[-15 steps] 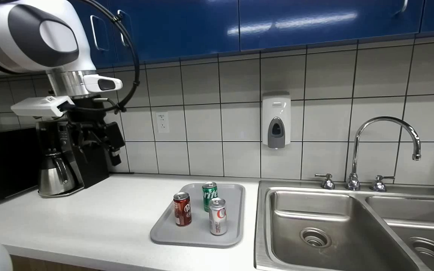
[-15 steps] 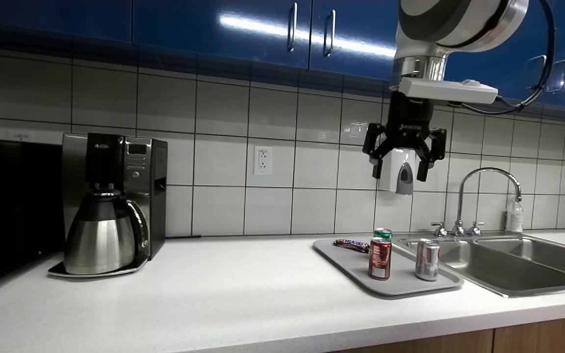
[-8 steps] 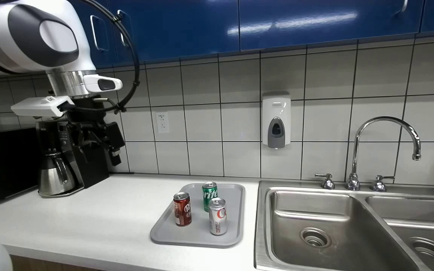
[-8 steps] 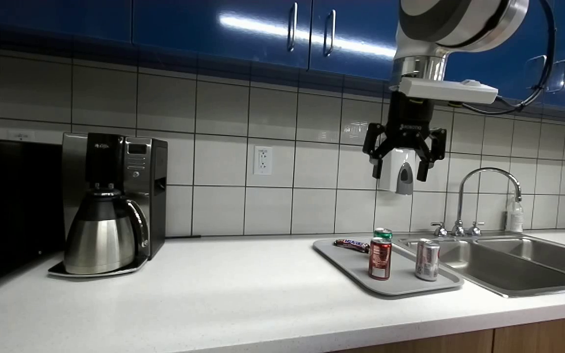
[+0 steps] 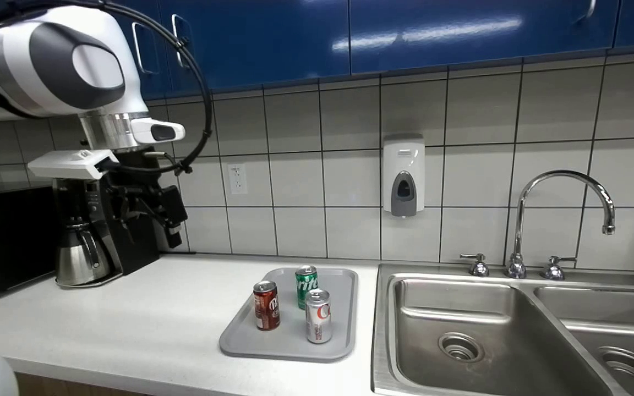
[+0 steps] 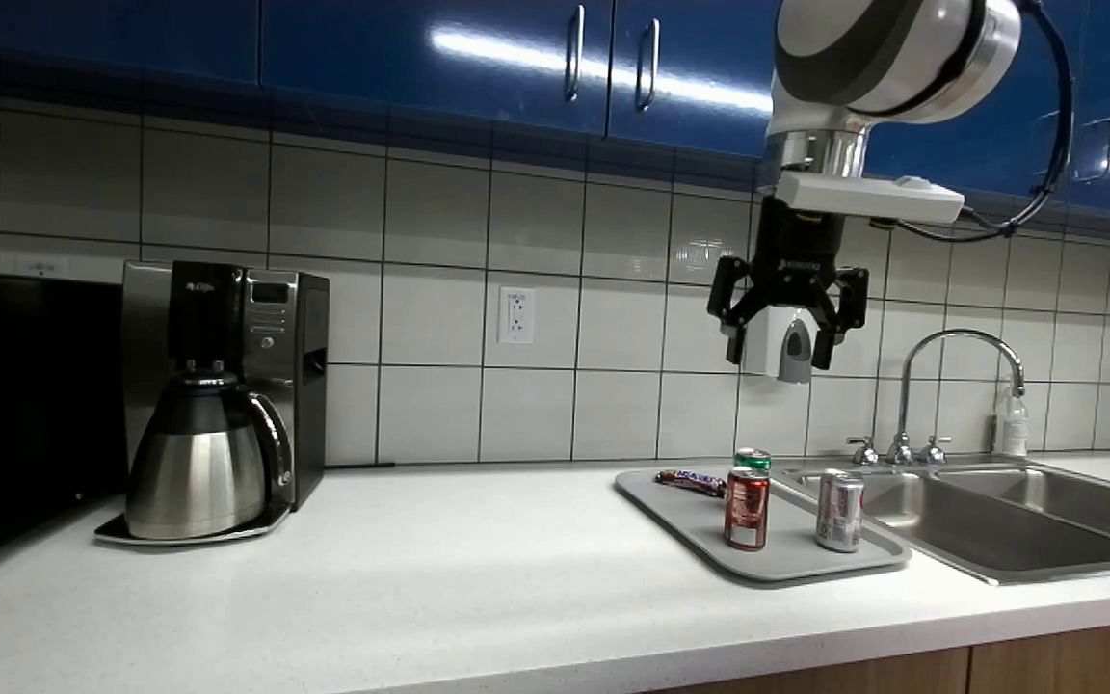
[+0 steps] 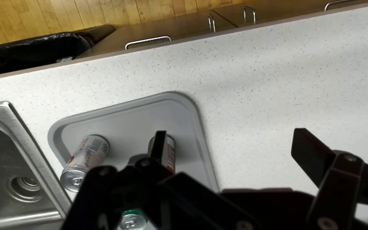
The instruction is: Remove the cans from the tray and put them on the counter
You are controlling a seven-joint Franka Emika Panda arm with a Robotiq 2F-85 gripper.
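Note:
Three cans stand upright on the grey tray (image 5: 245,344): a red can (image 5: 267,306), a green can (image 5: 306,287) and a silver can (image 5: 318,317). In an exterior view only the top of the green can (image 6: 753,459) shows behind the red can (image 6: 746,509). My gripper (image 6: 779,351) hangs open and empty, well above the tray, pointing down. In the wrist view a finger (image 7: 158,145) covers part of the red can (image 7: 170,155), while white counter (image 7: 251,105) lies between the spread fingertips. The silver can (image 7: 86,159) is seen left of them.
A wrapped candy bar (image 6: 692,483) also lies on the tray. The steel sink (image 5: 460,297) with its faucet (image 5: 562,175) borders one side. A coffee maker (image 6: 218,414) stands on the counter, beside a black appliance (image 6: 25,414). Blue cabinets (image 6: 439,77) hang overhead.
Over the last half second the arm has come down slightly and shifted a little sideways, with the gripper staying open. The cans and tray have not moved.

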